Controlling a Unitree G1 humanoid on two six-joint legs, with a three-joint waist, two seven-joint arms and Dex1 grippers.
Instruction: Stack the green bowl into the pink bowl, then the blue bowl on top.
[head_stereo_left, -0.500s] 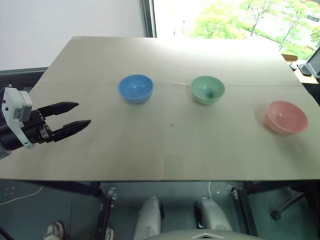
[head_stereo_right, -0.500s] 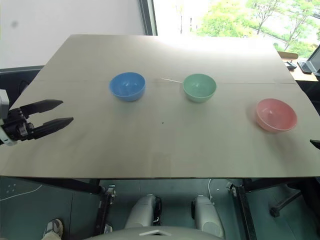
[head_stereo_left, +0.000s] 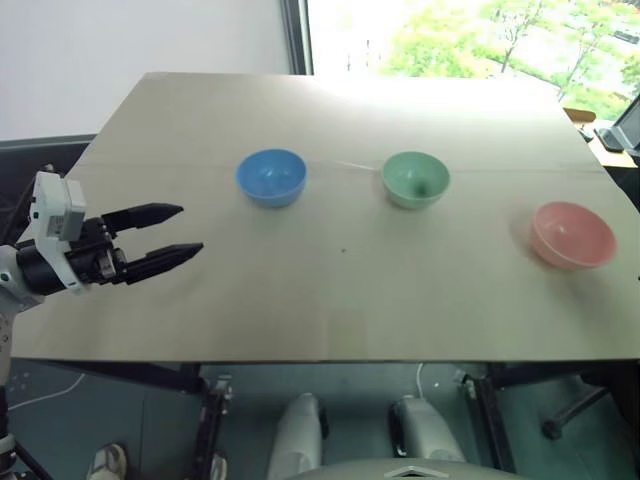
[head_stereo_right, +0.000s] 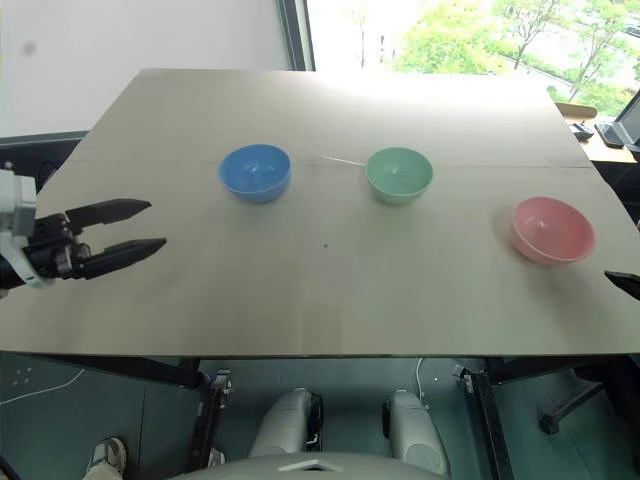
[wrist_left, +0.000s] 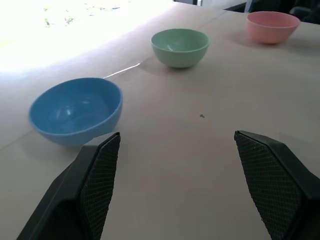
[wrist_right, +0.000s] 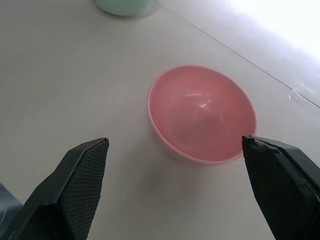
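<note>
Three bowls stand apart and upright on the tan table (head_stereo_left: 340, 300): the blue bowl (head_stereo_left: 271, 177) at the left, the green bowl (head_stereo_left: 415, 179) in the middle, the pink bowl (head_stereo_left: 571, 234) at the right. My left gripper (head_stereo_left: 192, 228) hovers open and empty over the table's left side, pointing toward the bowls, a good way short of the blue bowl (wrist_left: 75, 110). In the right wrist view my right gripper (wrist_right: 175, 141) is open and empty, with the pink bowl (wrist_right: 202, 117) just ahead between its fingers. One right fingertip (head_stereo_right: 622, 282) shows at the table's right edge.
A thin white strip (head_stereo_left: 352, 166) lies on the table between the blue and green bowls. The table's front edge (head_stereo_left: 320, 360) runs across below the bowls. A window (head_stereo_left: 470, 35) stands behind the table's far edge.
My left gripper has moved rightward, further in over the table. The right fingertip has edged slightly into view. The bowls have not moved.
</note>
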